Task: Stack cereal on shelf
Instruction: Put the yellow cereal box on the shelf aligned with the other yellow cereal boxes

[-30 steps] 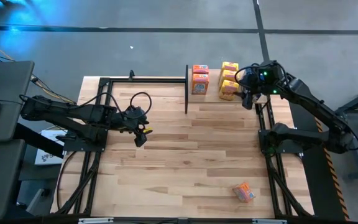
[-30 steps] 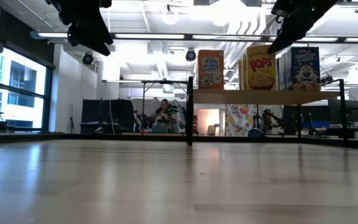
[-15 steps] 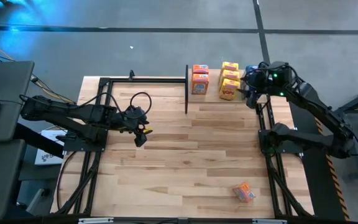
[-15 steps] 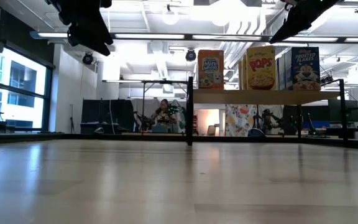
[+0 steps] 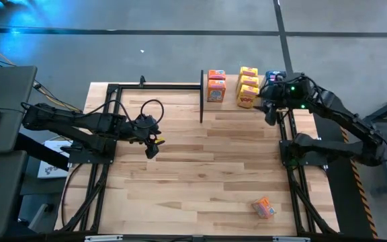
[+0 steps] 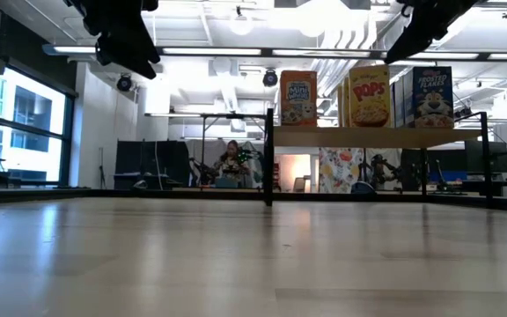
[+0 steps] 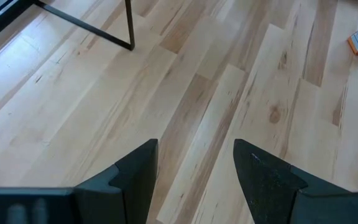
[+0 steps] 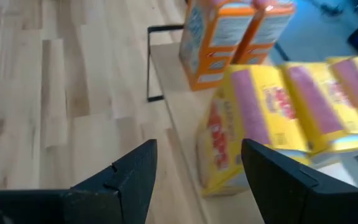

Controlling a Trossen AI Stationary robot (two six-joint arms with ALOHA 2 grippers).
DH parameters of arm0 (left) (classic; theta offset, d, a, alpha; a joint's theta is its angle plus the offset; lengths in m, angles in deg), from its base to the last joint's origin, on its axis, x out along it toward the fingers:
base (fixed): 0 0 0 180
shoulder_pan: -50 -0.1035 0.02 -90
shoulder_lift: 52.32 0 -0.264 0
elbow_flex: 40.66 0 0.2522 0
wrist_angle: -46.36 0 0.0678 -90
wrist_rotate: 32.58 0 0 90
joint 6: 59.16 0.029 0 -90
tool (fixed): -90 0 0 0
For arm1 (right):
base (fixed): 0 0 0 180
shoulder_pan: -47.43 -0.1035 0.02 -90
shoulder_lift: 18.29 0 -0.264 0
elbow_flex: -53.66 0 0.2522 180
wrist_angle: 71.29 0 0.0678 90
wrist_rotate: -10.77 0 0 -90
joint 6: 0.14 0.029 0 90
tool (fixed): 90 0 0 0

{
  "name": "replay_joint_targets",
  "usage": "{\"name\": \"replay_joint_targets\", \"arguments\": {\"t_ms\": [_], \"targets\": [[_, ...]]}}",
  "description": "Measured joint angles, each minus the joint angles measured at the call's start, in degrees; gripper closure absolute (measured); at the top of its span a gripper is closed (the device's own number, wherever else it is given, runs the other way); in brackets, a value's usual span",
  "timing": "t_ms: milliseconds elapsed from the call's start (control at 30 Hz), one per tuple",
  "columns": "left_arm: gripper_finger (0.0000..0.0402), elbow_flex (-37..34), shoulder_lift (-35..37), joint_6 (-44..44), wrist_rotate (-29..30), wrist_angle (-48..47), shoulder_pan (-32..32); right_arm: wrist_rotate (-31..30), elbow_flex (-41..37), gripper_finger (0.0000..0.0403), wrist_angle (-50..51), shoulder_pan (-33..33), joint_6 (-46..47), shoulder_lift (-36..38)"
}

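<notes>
High view straight down over the whole bench [image 5: 200,168], low view level along the bench top toward the shelf [image 6: 368,137] and room, left wrist view close over bare planks, right wrist view close over shelf and cereal boxes [image 8: 278,118], also seen from above

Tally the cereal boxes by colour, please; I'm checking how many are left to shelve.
Orange boxes: 3, one lying loose on the table
Yellow boxes: 3
Blue box: 1 visible, partly under the right arm
Total: 7 visible

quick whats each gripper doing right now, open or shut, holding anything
left gripper: open, empty, over the bare tabletop.
right gripper: open, empty, beside the yellow cereal boxes on the shelf.
</notes>
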Motion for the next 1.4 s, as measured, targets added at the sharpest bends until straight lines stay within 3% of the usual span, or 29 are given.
{"name": "replay_joint_targets", "arguments": {"t_ms": [400, 867, 1400], "targets": [[0.0202, 0.00, 0.00, 0.00, 0.00, 0.00, 0.00, -10.37, 0.00, 0.0175, 1.02, -7.96, 9.06, -5.68], [0.0202, 0.00, 0.00, 0.00, 0.00, 0.00, 0.00, -15.27, 0.00, 0.0175, 0.81, -8.82, 10.77, -7.67], [0.0202, 0.00, 0.02, 0.00, 0.00, 0.00, 0.00, -13.00, 0.00, 0.0175, 0.56, -8.87, 11.36, -7.13]]}}
